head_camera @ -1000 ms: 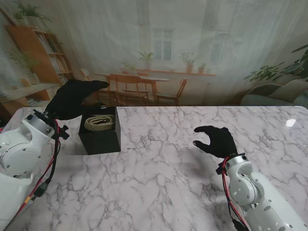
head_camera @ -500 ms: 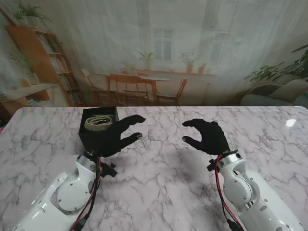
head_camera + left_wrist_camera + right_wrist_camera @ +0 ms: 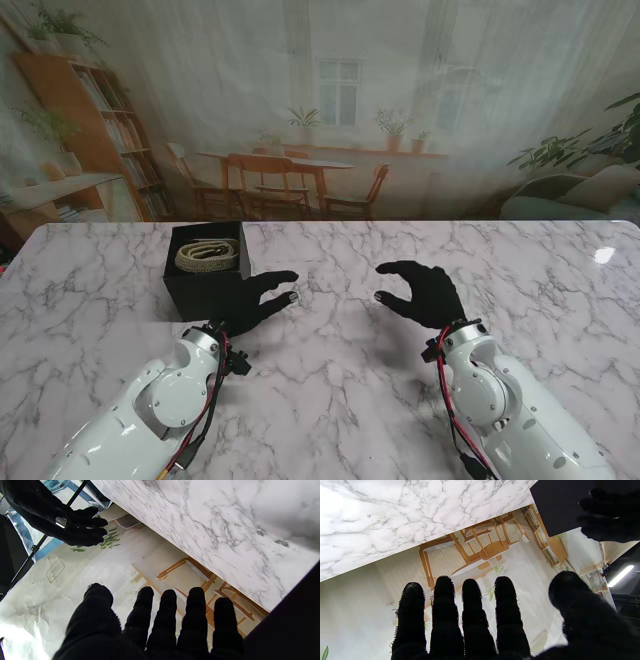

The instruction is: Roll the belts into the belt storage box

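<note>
On my screens: one white marble-patterned worktop [image 3: 340, 400], spanning the stand view. One belt storage box [image 3: 205, 270], black, open at the top, standing on the worktop at the far left, near its back edge. One belt [image 3: 207, 255], tan and woven, coiled into a roll and lying inside the box. Left robot hand [image 3: 245, 300], black-gloved, released: fingers spread, thumb apart, grasping nothing; I see it just beside the box's near right corner, overlapping the box's front face in the stand view, and I cannot tell whether it touches the box. Right robot hand [image 3: 425, 293], black-gloved, also released: fingers loosely curled with the thumb apart, nothing in the grasp, hovering over the worktop's middle, well apart from the box. The two robot hands face each other across a bare stretch of marble. Both wrist views show straight, separated fingers [image 3: 170, 620] with nothing between them [image 3: 472, 615]. Behind the worktop hangs a printed backdrop [image 3: 340, 110] of a dining room.
</note>
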Motion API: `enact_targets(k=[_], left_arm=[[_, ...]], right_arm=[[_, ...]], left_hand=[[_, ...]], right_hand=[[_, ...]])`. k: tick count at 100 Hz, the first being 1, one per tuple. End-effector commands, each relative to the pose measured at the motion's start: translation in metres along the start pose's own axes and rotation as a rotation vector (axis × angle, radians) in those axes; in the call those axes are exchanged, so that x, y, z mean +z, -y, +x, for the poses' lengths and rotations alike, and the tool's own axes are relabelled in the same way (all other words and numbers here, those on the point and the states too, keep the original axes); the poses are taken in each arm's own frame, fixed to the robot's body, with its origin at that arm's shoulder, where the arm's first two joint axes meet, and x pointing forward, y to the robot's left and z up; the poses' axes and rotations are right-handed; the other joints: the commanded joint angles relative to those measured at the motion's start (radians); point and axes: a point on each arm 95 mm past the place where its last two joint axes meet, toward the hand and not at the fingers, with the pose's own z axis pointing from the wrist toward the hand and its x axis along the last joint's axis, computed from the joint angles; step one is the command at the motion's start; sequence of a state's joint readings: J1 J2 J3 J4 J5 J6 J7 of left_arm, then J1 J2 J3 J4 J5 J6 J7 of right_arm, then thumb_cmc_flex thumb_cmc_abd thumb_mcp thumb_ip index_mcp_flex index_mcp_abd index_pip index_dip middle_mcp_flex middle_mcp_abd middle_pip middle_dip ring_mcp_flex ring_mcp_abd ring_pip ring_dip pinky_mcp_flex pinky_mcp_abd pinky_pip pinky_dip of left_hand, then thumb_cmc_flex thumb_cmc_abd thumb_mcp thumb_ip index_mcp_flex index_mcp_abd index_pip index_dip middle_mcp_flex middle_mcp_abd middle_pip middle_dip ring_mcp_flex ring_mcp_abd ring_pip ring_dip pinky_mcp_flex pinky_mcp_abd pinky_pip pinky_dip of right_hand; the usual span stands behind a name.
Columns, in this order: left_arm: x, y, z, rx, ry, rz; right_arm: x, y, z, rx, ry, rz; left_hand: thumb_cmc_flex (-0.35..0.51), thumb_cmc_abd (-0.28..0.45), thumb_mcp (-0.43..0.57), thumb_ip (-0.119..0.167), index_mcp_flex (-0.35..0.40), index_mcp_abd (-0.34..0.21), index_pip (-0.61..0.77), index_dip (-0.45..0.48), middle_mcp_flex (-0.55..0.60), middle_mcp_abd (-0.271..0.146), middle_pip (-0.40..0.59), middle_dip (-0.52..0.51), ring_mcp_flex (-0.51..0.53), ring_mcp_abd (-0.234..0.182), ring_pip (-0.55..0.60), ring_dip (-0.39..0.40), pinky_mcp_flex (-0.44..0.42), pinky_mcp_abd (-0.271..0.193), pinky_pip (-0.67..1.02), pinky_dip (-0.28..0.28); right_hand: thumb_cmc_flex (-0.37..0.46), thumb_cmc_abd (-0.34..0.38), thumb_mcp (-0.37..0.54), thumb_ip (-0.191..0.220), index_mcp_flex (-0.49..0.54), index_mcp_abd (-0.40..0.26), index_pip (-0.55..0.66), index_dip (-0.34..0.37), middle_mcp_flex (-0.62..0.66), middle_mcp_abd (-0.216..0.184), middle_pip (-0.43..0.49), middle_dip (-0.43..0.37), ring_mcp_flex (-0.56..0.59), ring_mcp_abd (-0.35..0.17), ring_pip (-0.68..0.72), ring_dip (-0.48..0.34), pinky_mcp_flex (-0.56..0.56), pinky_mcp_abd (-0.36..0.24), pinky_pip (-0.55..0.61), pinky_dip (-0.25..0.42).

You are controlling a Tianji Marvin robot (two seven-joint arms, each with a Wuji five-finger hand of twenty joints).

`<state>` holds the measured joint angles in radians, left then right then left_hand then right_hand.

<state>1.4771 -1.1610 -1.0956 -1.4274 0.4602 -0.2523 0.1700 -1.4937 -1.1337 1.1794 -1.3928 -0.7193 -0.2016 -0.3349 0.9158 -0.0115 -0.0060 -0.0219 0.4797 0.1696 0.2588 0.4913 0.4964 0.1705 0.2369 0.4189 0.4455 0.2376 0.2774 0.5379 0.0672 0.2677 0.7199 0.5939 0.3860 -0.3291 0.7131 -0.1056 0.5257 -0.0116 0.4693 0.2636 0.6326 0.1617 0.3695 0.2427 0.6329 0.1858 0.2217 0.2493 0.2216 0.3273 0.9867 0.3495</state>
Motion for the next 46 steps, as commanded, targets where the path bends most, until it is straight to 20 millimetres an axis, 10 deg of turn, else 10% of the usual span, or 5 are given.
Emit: enact_targets(k=[1,46], left_arm=[[0.001,0.003,-0.008,-0.002,0.019,-0.013],[0.007,0.012,-0.022,0.047,0.037,-0.014]], right_arm=[[0.005,0.003,0.0,-0.001,-0.001,0.004],[0.014,0.001,-0.003,-0.008,-0.016,-0.006]], left_hand=[[-0.006,0.035,-0.019,0.013,-0.009,0.001,-0.024,-0.012,-0.043,0.007,-0.041,-0.049,-0.037,-0.005,-0.033,-0.025,-0.013,-0.018,-0.034,-0.026],[-0.005,0.042,-0.019,0.014,-0.013,0.008,-0.038,-0.016,-0.045,0.008,-0.043,-0.067,-0.049,-0.003,-0.033,-0.034,-0.023,-0.01,-0.042,-0.028]], right_hand=[[-0.045,0.037,-0.02,0.027,-0.021,-0.014,0.019,0.018,-0.022,-0.023,0.022,0.005,0.0,-0.023,-0.006,-0.005,-0.009,-0.01,0.016,0.0],[-0.044,0.04,-0.006,0.027,-0.023,-0.012,0.034,0.014,-0.02,-0.024,0.033,0.007,0.003,-0.022,-0.001,-0.002,-0.008,-0.012,0.021,-0.001]])
